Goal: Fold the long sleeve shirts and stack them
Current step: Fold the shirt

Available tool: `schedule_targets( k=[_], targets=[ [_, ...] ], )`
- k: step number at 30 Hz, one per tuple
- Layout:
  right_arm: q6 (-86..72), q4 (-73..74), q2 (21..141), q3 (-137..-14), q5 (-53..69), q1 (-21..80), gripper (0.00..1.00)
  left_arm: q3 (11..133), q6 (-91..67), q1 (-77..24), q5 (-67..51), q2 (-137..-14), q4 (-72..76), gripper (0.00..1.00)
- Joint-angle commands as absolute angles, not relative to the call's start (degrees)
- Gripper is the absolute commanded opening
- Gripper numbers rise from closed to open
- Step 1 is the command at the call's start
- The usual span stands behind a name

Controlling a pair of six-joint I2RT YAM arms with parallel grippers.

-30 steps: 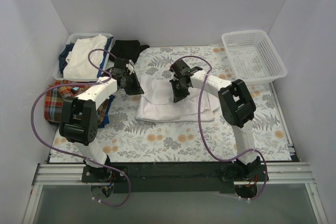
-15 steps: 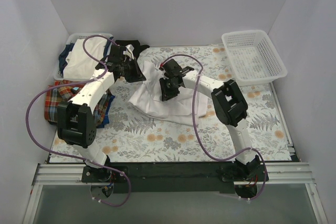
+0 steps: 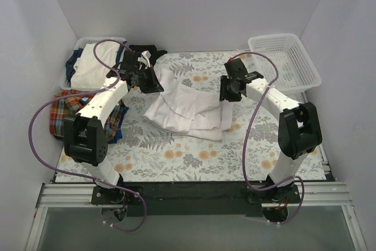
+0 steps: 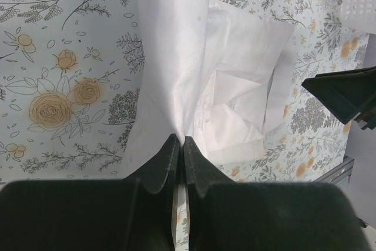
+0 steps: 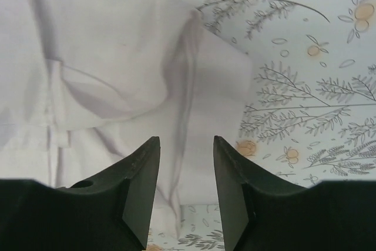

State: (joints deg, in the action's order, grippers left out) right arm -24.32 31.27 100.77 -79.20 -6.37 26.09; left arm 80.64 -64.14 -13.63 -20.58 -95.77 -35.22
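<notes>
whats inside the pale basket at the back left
The pale plastic basket holds a folded white cloth lying over dark blue fabric. The white cloth covers most of the basket, so whatever else lies beneath cannot be seen.

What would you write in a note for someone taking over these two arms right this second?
Left gripper: shut on the white shirt, holding one edge up.
Right gripper: open, empty, above that shirt's right edge.
The white shirt lies rumpled in the middle of the table. The plaid shirt sits at the left edge, partly under the left arm.
Done: no finished fold, no stack yet.
Left: fold the white shirt, fold the plaid shirt, stack them.
</notes>
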Motion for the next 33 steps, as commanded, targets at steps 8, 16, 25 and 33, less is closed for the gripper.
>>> schedule_targets(
  k=[8,16,25,33],
  targets=[
    [-27.77,35.24,103.62,-74.44,-10.64,24.52,0.45,82.35,-63.54,-13.54,-20.48,-90.26,-35.51,0.00],
    [-29.18,37.70,106.78,-74.97,-10.54,24.78,0.39,81.30,-63.28,-13.80,-19.69,-90.70,-34.98,0.00],
    [-28.48,37.01,109.07,-74.44,-9.58,24.79,0.38,82.18,-62.67,-15.29,-17.67,-92.11,-35.07,0.00],
    [-27.86,35.07,109.60,-75.32,-5.71,25.22,0.29,86.74,-64.15,-23.99,-8.97,-95.10,-37.18,0.00]
  ],
)
